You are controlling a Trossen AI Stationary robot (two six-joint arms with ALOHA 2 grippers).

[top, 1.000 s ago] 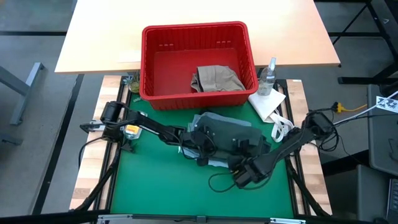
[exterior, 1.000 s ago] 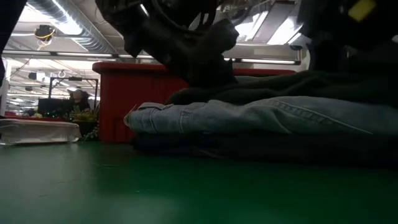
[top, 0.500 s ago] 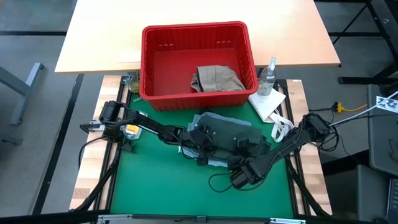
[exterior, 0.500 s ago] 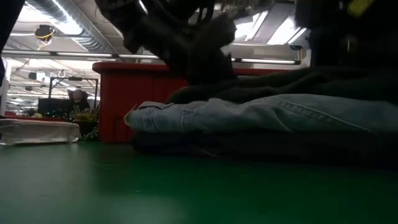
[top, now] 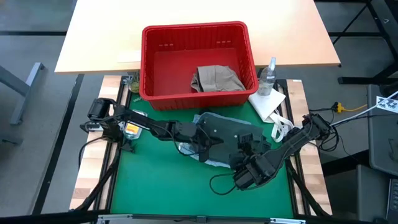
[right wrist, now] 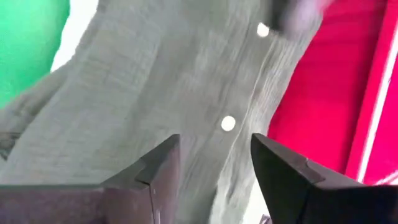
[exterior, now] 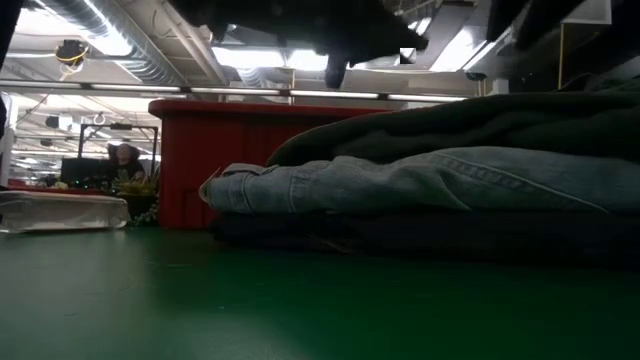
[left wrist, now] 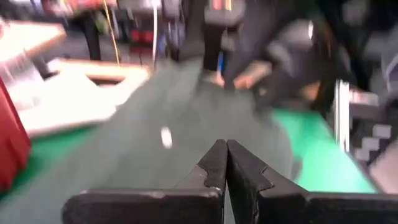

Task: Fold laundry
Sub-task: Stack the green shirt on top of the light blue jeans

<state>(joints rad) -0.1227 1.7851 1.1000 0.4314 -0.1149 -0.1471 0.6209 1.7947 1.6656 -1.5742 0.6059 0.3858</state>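
Stack: three folded garments are being shown piled on the green mat, just in front of the red basket.
Top layer: a dark olive green piece is lying uppermost; in the right wrist view a fine crinkled weave and small pale buttons are being shown.
Middle layer: light blue denim is being seen in the low view as a rounded fold with a stitched seam, its edge jutting toward the basket side.
Bottom layer: dark navy jeans are being pressed flat against the mat; little texture is being made out there.
Basket contents: a beige khaki piece is lying crumpled inside the slotted plastic basket.
Left gripper: is being held over the stack's left edge, fingers clenched together, nothing between them.
Right gripper: is being held over the stack's right front part, its dark angular fingers spread apart, with nothing between them.
Hard to make out: the left wrist view is being smeared by blur; in the low view the arms are being cut off at the top edge.
Beside the stack: a small white cloth sheet and a clear spray bottle are being shown near the basket's right corner.
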